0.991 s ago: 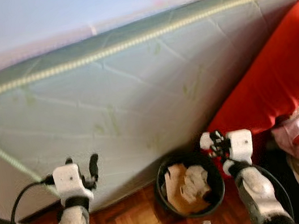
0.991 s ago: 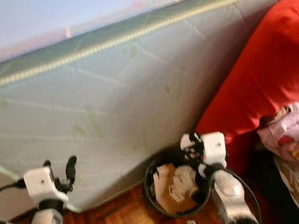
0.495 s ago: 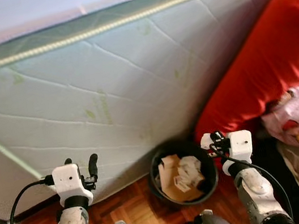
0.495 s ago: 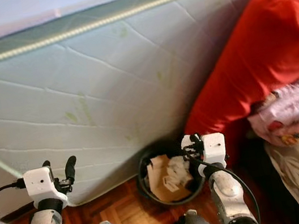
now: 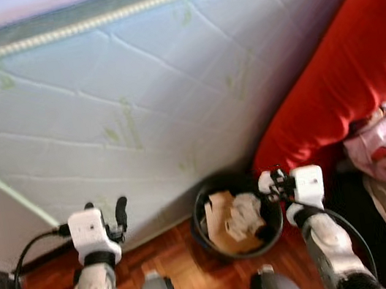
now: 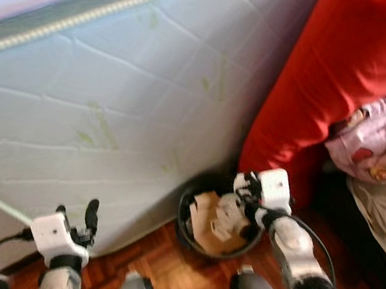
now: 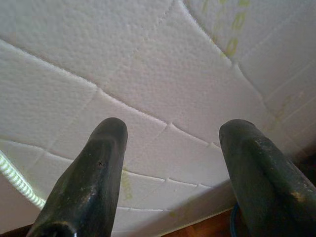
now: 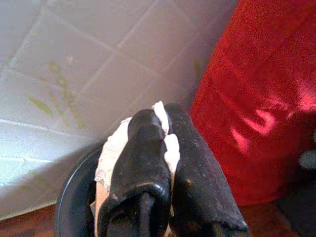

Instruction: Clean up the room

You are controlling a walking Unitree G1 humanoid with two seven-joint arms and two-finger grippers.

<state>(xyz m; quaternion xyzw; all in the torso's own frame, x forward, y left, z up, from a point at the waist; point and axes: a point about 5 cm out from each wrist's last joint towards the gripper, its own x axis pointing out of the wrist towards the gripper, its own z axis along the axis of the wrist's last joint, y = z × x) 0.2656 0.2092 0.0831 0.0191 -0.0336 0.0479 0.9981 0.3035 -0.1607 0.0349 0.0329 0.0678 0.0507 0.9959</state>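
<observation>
Against mattress, bin beneath right pincer's paper.

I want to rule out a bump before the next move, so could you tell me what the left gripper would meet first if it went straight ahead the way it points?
Most likely the quilted side of the mattress: the left gripper, jaws open, points straight at it. How near it is cannot be judged.
</observation>
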